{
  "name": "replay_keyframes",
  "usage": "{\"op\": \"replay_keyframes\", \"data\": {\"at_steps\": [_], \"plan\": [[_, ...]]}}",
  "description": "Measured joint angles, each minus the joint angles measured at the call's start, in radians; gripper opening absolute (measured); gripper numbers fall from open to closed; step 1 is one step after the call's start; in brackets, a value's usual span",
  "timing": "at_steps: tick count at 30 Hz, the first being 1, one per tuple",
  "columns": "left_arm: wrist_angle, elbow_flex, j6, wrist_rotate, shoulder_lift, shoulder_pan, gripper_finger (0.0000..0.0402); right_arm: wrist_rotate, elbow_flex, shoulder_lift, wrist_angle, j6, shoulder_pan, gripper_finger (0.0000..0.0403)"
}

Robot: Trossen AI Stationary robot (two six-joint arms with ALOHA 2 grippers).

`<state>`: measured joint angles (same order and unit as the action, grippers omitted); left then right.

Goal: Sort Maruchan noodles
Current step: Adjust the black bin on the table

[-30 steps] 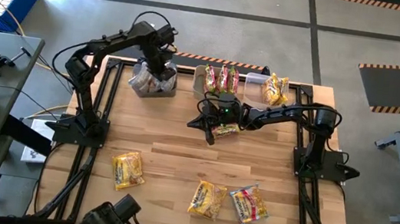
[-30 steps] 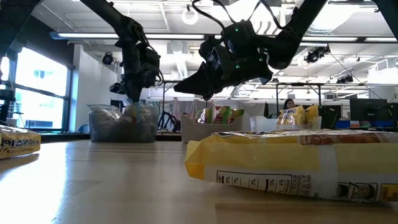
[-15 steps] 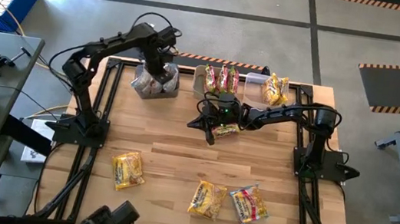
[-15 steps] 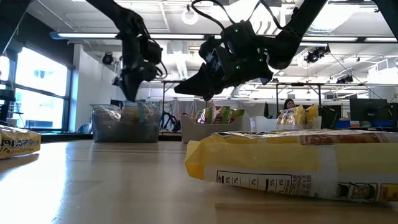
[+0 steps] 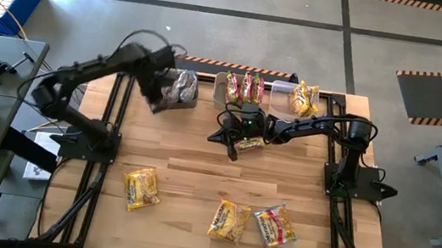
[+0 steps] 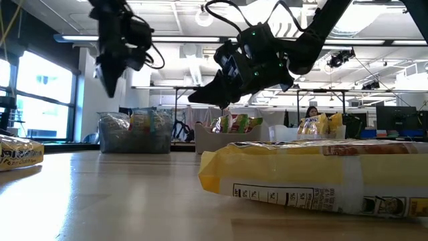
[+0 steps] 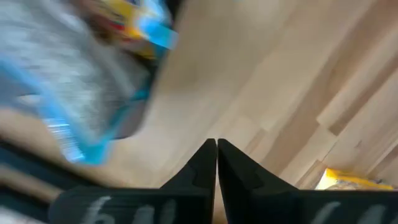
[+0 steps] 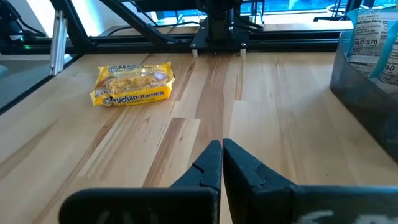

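left gripper (image 7: pixel 216 144) jaws together, empty, beside grey bin (image 5: pixel 179 89) | right gripper (image 8: pixel 221 145) jaws together, empty | Maruchan packets (image 5: pixel 141 188) loose on surface (image 5: pixel 190 163), well apart from jaws | risk: closed jaws skid off packet

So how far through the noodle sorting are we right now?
Partly done. Packets already sit in the three bins along the far edge: left bin, middle bin, right bin. Nothing is in hand: the left gripper is shut and empty beside the left bin, and the right gripper hangs shut over mid-table. Three loose packets remain near the front edge.
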<state>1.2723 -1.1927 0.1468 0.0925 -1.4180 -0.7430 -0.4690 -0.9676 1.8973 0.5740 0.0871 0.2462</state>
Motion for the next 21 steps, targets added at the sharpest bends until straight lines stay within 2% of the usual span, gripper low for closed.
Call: {"op": "replay_keyframes", "data": {"at_steps": [6,10,13,16,21], "plan": [[-0.316,0.296,-0.065,0.046,0.132,0.134,0.0001,0.007,0.0,0.0,-0.003,0.008,0.0,0.0],[-0.604,0.44,-0.144,-0.006,0.14,0.205,0.0001,0.007,0.0,0.0,-0.003,0.008,0.0,0.0],[-0.804,0.506,-0.18,-0.107,0.126,0.229,0.0001,0.008,0.0,0.0,-0.002,0.007,0.0,0.0],[-0.921,0.542,-0.187,-0.205,0.112,0.228,0.0,0.036,0.0,0.0,-0.003,0.001,0.0,0.0],[-0.955,0.571,-0.155,-0.207,0.088,0.191,0.0,0.075,0.0,0.0,-0.026,0.004,0.0,0.0]]}}
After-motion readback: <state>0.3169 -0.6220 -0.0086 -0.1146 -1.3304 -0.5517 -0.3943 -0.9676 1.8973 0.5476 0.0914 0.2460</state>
